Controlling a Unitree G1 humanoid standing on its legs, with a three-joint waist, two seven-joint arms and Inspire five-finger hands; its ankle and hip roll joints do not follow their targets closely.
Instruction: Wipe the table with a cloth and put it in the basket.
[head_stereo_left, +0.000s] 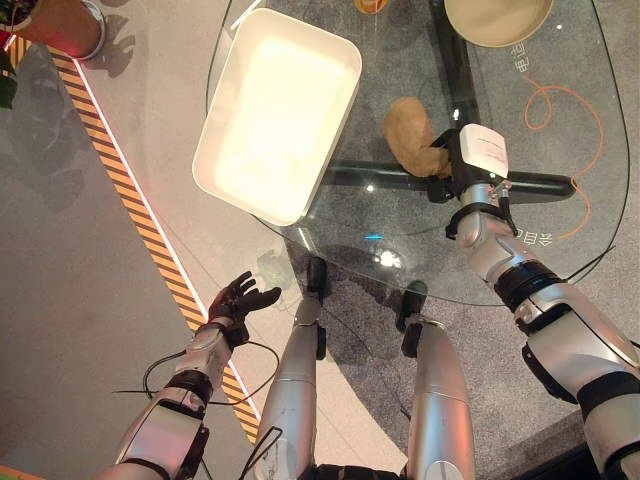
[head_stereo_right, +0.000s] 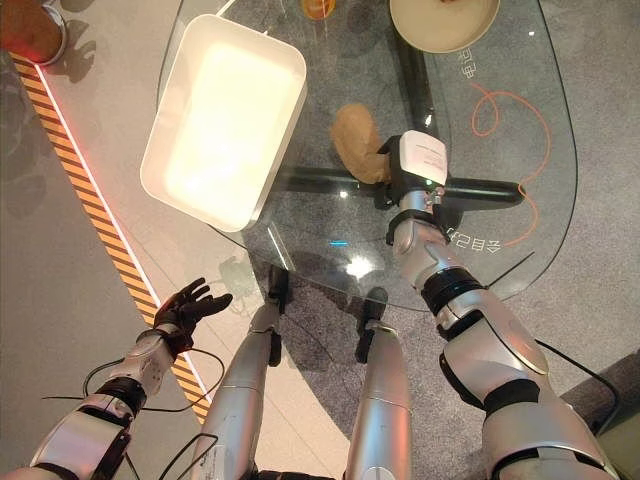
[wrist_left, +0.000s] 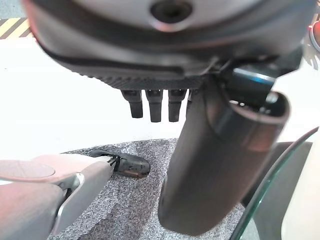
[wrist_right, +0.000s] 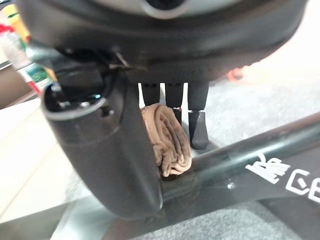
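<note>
Nearest you, the left hand is hanging off the counter's near left edge, out over the floor, its fingers loosely spread and holding nothing.

Further in, you are working the right hand on the cloth, which is lying bunched on the glass counter just right of the basket. In the right wrist view the thumb and fingers are curling round the folded cloth, so I judge you are gripping it just after taking hold of it.

Next you will be sliding the cloth left and nearer over the glass, beside the basket.

Nothing is lying between cloth and basket. Farther off, a round bowl is sitting at the far edge and an orange printed line is looping to the right, both clear of that path.
</note>
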